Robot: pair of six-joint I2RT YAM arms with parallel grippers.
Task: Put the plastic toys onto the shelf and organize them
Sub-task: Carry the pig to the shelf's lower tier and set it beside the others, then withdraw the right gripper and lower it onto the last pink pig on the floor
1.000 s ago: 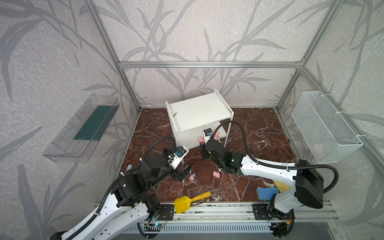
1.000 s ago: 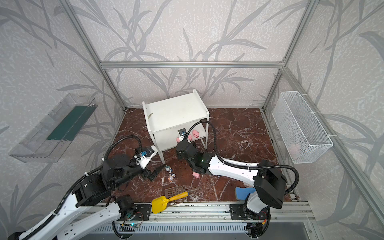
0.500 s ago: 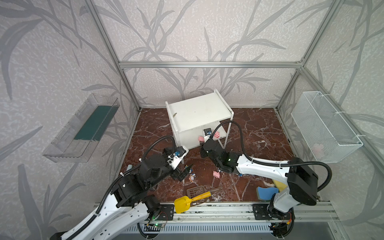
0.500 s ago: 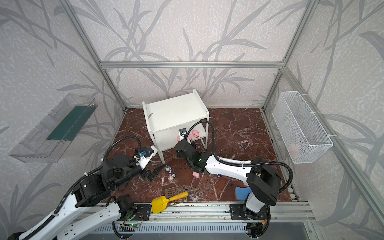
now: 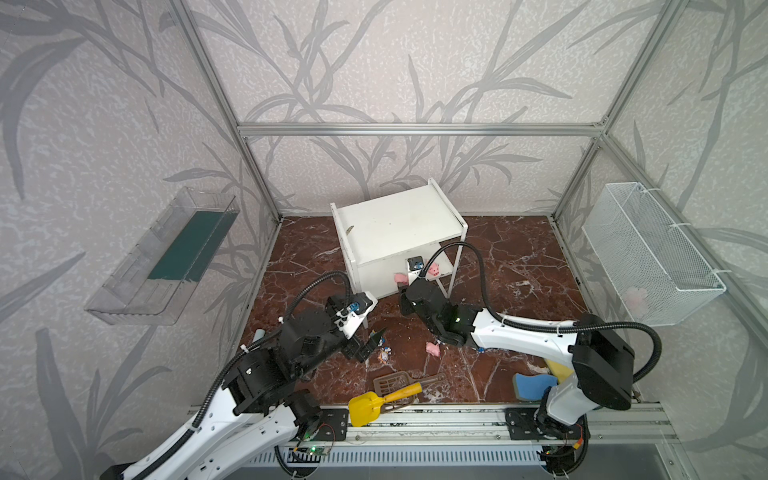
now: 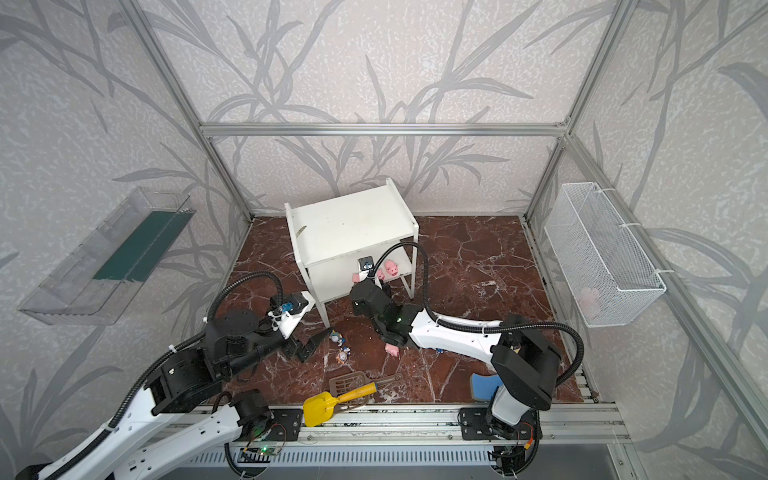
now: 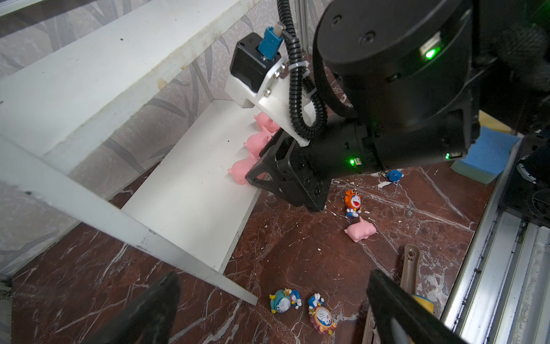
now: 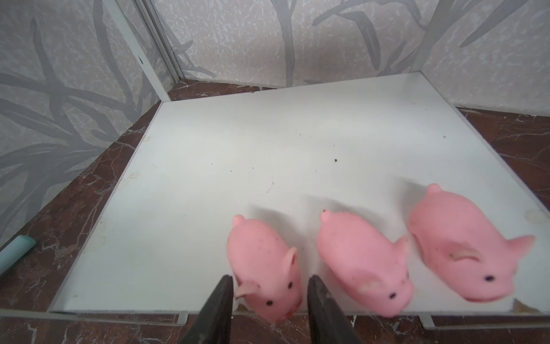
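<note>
Shelf (image 5: 399, 224) at the back of the floor (image 5: 498, 257) in both top views; right gripper (image 5: 403, 283) at its low tier, left gripper (image 5: 372, 345) over the figurines (image 5: 384, 355).

Left wrist: left jaws spread wide, empty. Three pigs (image 7: 257, 140) on the lower board (image 7: 190, 184), fourth pig (image 7: 360, 230) on the floor.

Right wrist: right jaws parted, flanking the end pig (image 8: 265, 268) with slim gaps. It rests on the board.

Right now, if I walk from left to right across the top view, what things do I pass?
clear tray → yellow scoop → pink pig on the floor → blue sponge → white wire basket. The shelf overlaps several of these, so I leave it out.
</note>
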